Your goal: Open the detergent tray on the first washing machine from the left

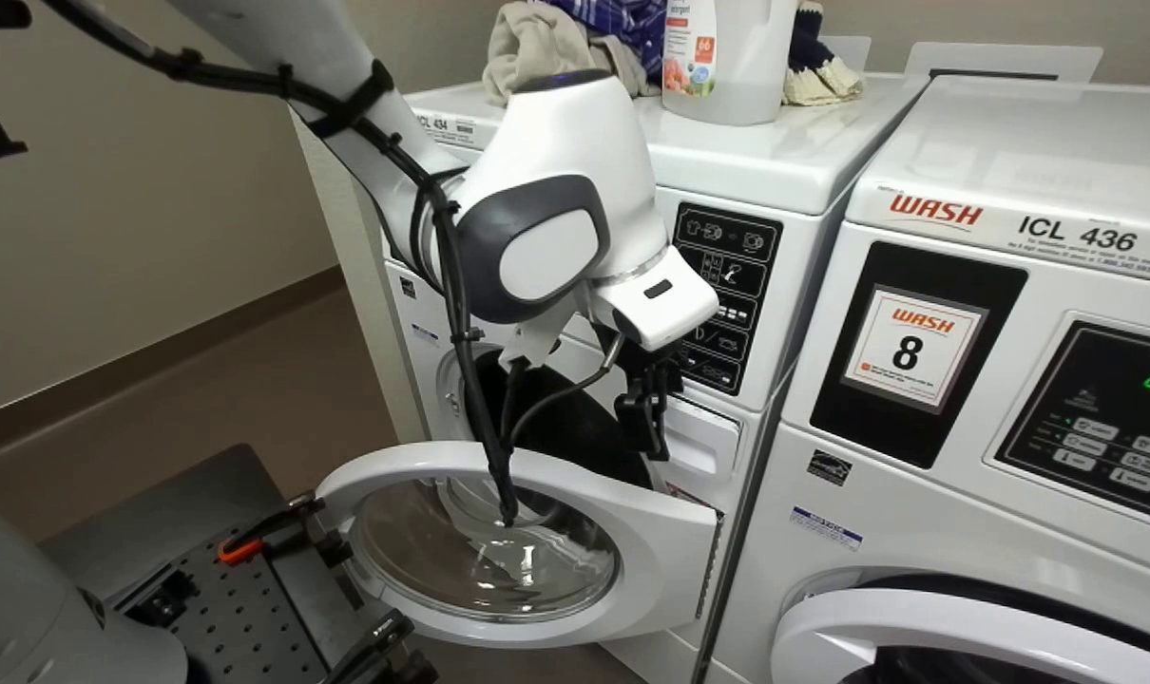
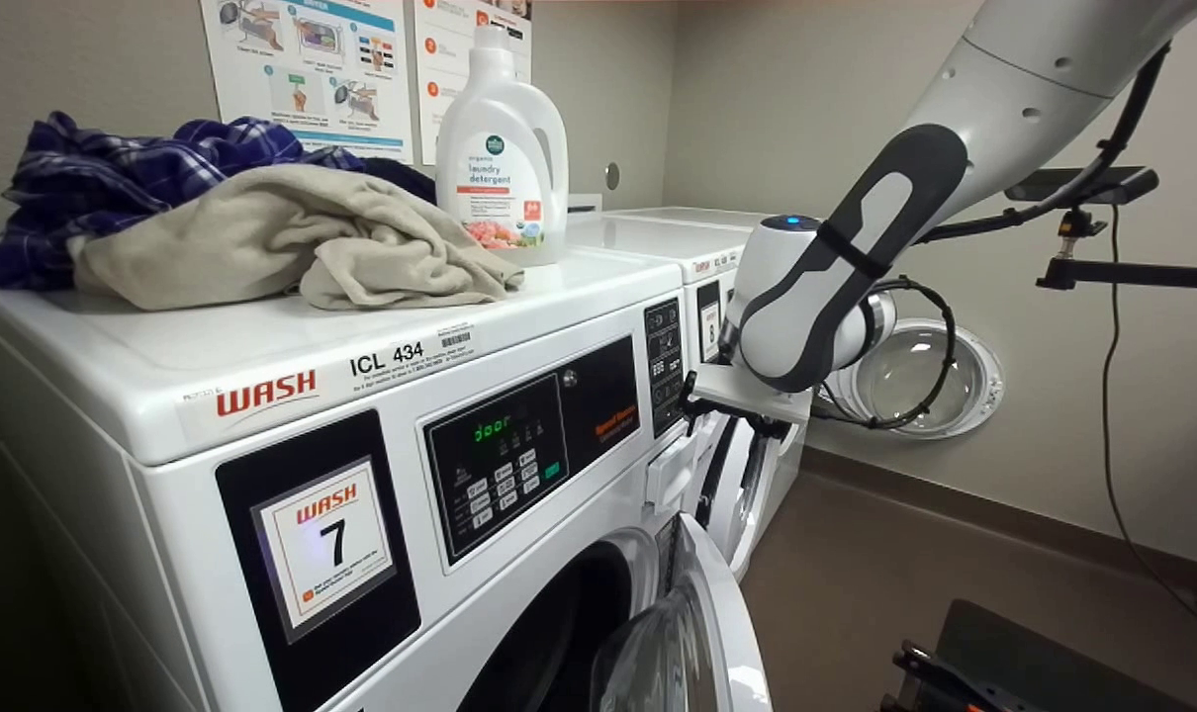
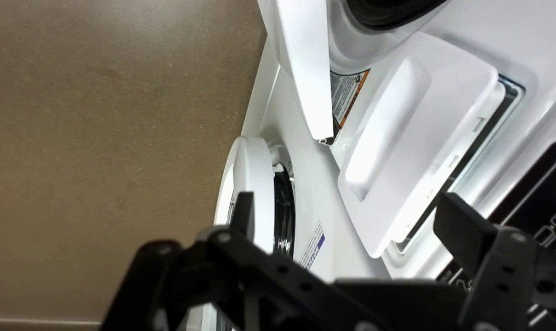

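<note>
Greyish-beige walls (image 2: 806, 99) over a brown floor (image 2: 856, 559).
In an exterior view, two printed posters (image 2: 312, 74) hang left of the wall corner (image 2: 673, 99); right of it, a dark brown baseboard (image 2: 1004, 510) edges the floor.

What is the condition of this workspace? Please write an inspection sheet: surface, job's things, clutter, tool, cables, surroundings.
Surface: washer top, white, partly covered.
Job's things: the detergent tray stands slightly out, a dark gap along its edge nearest the black panel; the first washing machine, marked 7, has its round door open.
Clutter: beige cloth, blue plaid cloth, dark cloth and upright detergent bottle on top.
Tool: open, nothing seen in it; contact with the tray cannot be told.
Cables: black cable strapped along the arm; thin cable hanging near the wall.
Surroundings: washer marked 8, posters on the wall, brown floor.
</note>
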{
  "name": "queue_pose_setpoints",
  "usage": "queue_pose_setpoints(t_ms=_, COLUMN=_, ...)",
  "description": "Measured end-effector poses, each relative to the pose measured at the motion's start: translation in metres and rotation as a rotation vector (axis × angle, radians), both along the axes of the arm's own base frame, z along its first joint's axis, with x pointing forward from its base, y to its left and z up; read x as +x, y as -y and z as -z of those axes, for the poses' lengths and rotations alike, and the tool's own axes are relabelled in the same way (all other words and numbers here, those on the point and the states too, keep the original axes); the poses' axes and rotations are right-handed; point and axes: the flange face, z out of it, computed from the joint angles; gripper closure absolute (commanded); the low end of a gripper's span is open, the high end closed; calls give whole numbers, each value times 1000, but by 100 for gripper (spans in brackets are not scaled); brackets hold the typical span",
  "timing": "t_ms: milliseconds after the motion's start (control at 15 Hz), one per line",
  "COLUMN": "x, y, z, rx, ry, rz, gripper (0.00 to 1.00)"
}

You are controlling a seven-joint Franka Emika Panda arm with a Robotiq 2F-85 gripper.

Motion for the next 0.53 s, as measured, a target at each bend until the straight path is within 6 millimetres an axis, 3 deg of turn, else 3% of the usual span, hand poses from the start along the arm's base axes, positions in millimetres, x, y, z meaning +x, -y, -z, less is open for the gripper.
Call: queue_pose_setpoints(t_ms=533, x=-6, y=-8, z=10, rx=-13, ry=81, rz=-24, gripper=0)
